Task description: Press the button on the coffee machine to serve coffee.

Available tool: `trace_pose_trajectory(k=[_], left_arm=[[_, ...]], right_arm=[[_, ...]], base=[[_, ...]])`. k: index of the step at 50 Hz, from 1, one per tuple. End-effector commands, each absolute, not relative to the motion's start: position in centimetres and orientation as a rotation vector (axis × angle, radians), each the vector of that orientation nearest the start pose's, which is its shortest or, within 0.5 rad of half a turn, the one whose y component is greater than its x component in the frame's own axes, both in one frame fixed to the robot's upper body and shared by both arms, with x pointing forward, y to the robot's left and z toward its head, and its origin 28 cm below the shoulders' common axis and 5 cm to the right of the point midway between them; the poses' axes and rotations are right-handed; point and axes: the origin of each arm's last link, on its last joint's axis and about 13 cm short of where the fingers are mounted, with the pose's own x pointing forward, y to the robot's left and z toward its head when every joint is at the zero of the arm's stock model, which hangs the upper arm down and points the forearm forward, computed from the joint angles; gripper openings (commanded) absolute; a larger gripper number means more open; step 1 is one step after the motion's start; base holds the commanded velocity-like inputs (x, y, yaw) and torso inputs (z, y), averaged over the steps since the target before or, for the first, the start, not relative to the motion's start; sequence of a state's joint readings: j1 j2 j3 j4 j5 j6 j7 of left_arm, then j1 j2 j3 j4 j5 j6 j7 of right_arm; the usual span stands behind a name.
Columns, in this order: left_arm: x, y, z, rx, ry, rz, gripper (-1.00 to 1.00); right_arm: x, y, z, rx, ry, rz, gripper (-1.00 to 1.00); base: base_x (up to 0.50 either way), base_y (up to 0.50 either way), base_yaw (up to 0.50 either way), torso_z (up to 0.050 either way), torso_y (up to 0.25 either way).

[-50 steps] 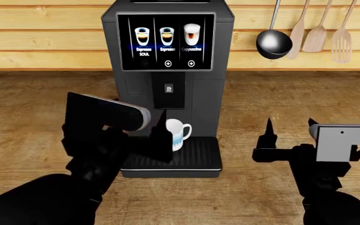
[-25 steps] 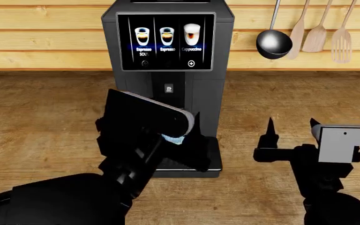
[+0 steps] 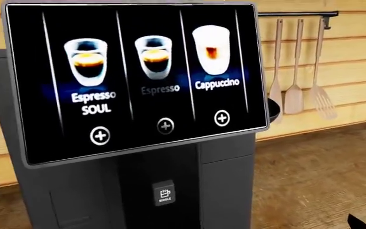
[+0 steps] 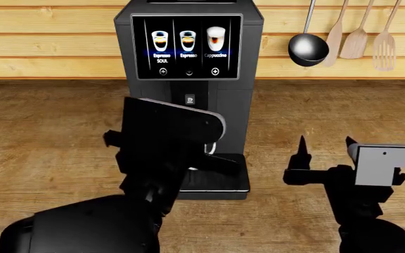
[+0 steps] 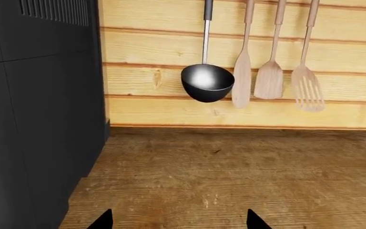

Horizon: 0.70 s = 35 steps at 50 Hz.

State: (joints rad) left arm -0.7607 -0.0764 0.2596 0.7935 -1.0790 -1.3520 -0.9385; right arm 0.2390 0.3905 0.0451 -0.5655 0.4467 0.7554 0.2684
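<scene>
The coffee machine [image 4: 188, 79] stands against the wooden wall, dark grey, with a black screen [image 4: 187, 46] showing three drinks. In the left wrist view the screen [image 3: 138, 81] fills the upper left of the frame. Its middle "Espresso" label and plus mark [image 3: 164, 126] look dimmer than the other two. A small "SINGLE" button [image 3: 164, 193] sits on the spout block below. My left arm [image 4: 167, 137] is raised in front of the machine and hides the left part of the drip tray. Only one left fingertip [image 3: 356, 223] shows, far off to the side, with nothing held. My right gripper [image 4: 326, 147] is open and empty to the machine's right.
A white mug [image 4: 210, 148] peeks out behind my left arm, under the spout. A ladle [image 4: 308, 48], spoons and a slotted turner [image 4: 384, 47] hang on the wall at the right. The right wrist view shows the machine's side [image 5: 36, 119] and the wooden counter [image 5: 234, 176].
My left arm has moved right, in front of the machine, now covering the mug. The middle plus mark on the screen has dimmed. The right arm has barely moved.
</scene>
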Motion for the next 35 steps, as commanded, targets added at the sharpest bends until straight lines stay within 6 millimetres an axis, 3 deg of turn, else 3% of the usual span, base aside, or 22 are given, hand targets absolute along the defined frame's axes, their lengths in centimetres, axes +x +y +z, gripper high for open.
trace_pose_trajectory(k=[1, 20, 35], left_arm=[[20.7, 12.1, 23.0, 0.034, -0.108, -0.178, -1.0], [22.1, 11.9, 22.5, 0.037, -0.099, -0.165, -1.0], [21.8, 11.6, 22.2, 0.049, -0.088, -0.199, -1.0]], right_arm=[[22.8, -15.3, 14.1, -0.045, -0.022, -0.079, 1.0], [22.8, -15.3, 13.9, -0.04, -0.017, -0.081, 1.0], [22.8, -15.3, 13.9, -0.042, -0.016, -0.082, 1.0]], base=[[0.0, 0.0, 0.0, 0.0, 0.0], [0.0, 0.0, 0.0, 0.0, 0.0], [0.0, 0.0, 0.0, 0.0, 0.0]])
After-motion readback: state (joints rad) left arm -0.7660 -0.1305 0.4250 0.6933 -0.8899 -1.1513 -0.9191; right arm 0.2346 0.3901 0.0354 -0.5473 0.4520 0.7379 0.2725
